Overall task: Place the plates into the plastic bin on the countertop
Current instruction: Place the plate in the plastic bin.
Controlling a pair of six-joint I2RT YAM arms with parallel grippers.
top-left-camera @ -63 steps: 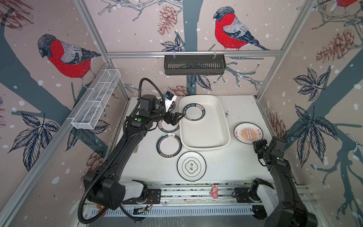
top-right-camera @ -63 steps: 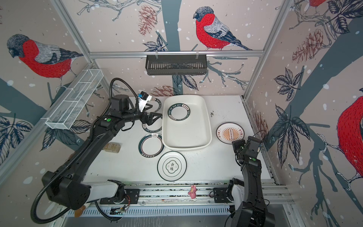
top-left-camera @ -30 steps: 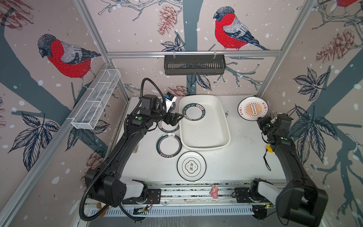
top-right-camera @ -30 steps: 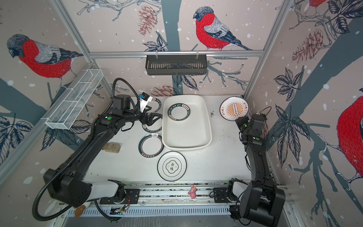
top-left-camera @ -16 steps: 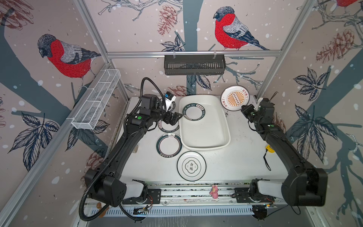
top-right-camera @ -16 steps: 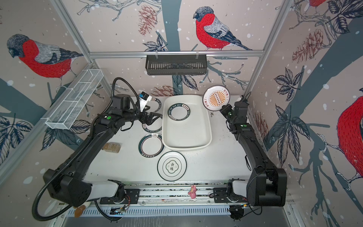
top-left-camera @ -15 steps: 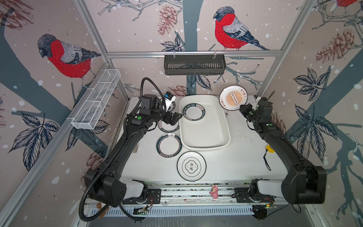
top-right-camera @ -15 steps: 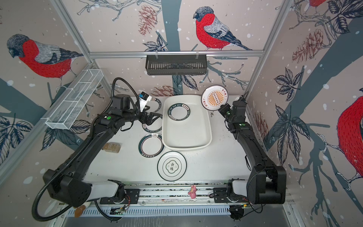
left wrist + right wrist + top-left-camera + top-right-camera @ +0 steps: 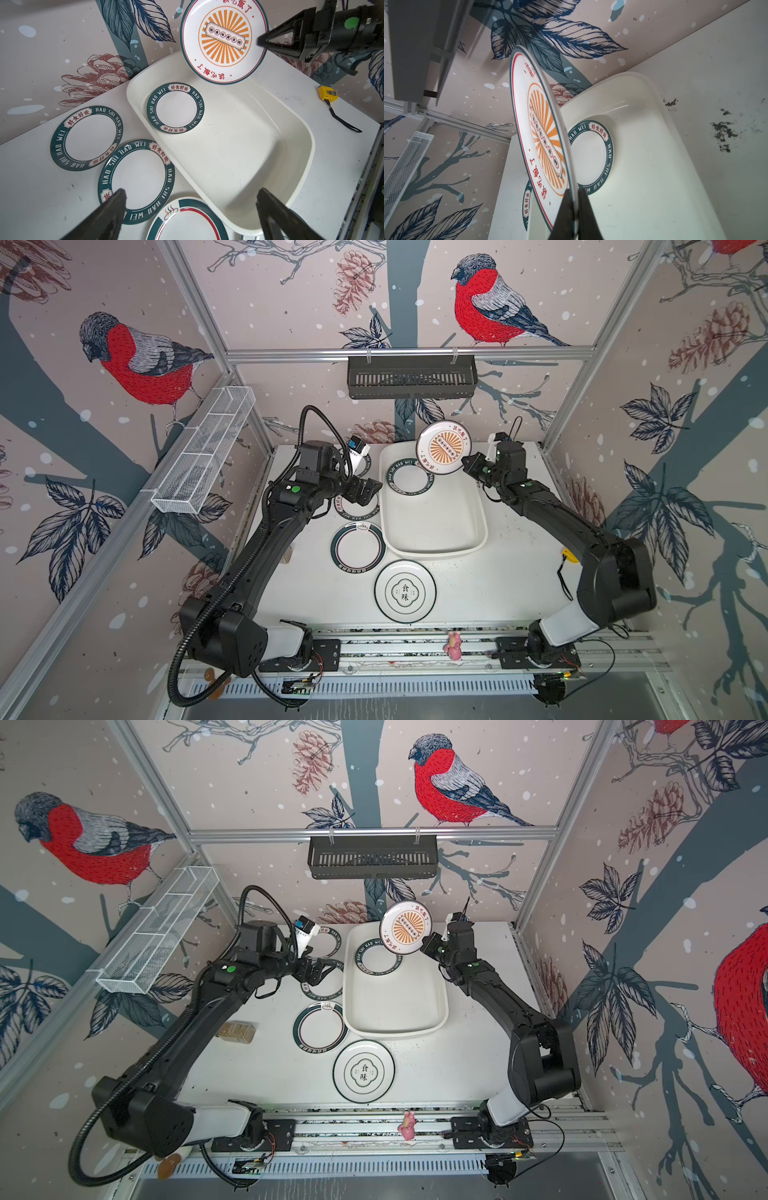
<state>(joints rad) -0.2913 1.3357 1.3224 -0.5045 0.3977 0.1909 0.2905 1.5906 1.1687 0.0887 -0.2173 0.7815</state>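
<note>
sunburst plate point(image 9: 444, 448) point(image 9: 406, 928) hangs in the air over the far end of the plastic bin point(image 9: 436, 551) point(image 9: 395, 1029), steeply tilted, with its orange face visible in both top views. the right gripper point(image 9: 467, 463) point(image 9: 260, 41) is closed on the rim of this plate, on the side toward the right arm. in the right wrist view the two fingers point(image 9: 584, 209) pinch the thin edge from both sides. the plate does not touch the bin.

under it, inside the bin at the far end, one green-rimmed plate point(image 9: 409, 479) point(image 9: 175, 108) lies flat on the bottom.

the left gripper point(image 9: 370, 492) point(image 9: 192, 192) hovers over the countertop point(image 9: 519, 572) just left of the bin. its jaws stand wide apart and hold nothing. below it lies a second green-rimmed plate point(image 9: 136, 180) point(image 9: 357, 511). a third green-rimmed plate point(image 9: 86, 138) point(image 9: 330, 942) lies just beside this one, nearer to the back wall.

nearer to the robot, a plate with a red line point(image 9: 358, 547) point(image 9: 320, 1027) lies just beside the left wall of the bin. a white plate point(image 9: 405, 591) point(image 9: 363, 1071) with black characters lies near the bin's front wall. a small yellow thing point(image 9: 569, 558) point(image 9: 327, 94) with a black strap lies on the right side of the countertop.
</note>
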